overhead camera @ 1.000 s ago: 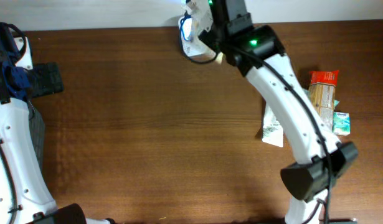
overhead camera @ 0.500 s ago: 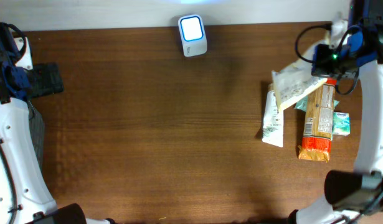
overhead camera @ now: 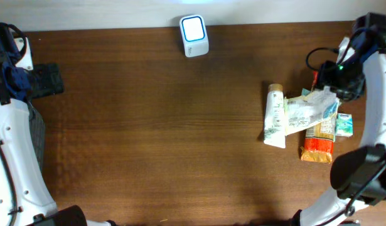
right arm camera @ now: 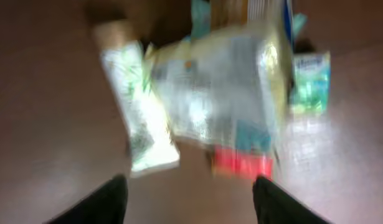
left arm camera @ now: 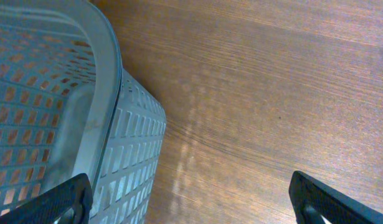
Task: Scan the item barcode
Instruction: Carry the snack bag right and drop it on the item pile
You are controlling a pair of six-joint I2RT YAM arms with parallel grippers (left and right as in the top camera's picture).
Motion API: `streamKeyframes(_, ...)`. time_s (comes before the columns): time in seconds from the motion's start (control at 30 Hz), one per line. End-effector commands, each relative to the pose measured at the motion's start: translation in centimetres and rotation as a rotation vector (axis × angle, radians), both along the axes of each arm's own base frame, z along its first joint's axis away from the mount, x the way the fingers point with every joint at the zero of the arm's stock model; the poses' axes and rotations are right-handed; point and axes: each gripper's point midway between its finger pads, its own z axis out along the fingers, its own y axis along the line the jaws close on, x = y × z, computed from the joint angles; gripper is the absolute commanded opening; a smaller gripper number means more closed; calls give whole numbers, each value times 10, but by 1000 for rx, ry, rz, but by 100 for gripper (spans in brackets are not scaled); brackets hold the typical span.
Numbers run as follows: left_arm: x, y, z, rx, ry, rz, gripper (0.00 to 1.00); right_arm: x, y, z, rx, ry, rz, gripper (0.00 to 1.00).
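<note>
The right tool point(right arm camera: 192, 203) hangs over the cluster of goods at the right end of the brown wooden bench point(overhead camera: 149, 125). Its two dark fingers are spread apart with nothing between them. The pale crinkled plastic packet point(overhead camera: 310, 109) lies just below and ahead of that tool, clear of both fingers. It rests slantwise across a white and green tube point(overhead camera: 275, 118) and a long orange-ended packet point(overhead camera: 318, 141), with a small teal carton point(overhead camera: 344, 124) just beside it. The right wrist view is blurred and no print can be read. The small white scanner with a lit blue face point(overhead camera: 193, 36) stands at the far edge, well apart from the packet. The left tool point(left arm camera: 191, 199) is spread wide and empty beside a grey perforated plastic basket point(left arm camera: 66, 112).
</note>
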Motion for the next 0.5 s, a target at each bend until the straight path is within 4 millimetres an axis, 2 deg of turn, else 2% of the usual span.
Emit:
streamKeyframes(0.0,-2,1,7,8,-18,3,99,-10,39,68,-20,-137,146,99)
streamKeyframes(0.13,-2,1,7,8,-18,3,99,-24,113,126,-15,-331,354,99)
streamKeyframes(0.23,-2,1,7,8,-18,3,99,-54,168,162,9,-458,523,99)
streamKeyframes(0.3,-2,1,7,8,-18,3,99,-69,174,174,-108,-500,636,99)
streamKeyframes(0.4,-2,1,7,8,-18,3,99,-101,221,186,42,-548,781,99)
streamKeyframes(0.47,-2,1,7,8,-18,3,99,-112,241,186,114,-544,847,99)
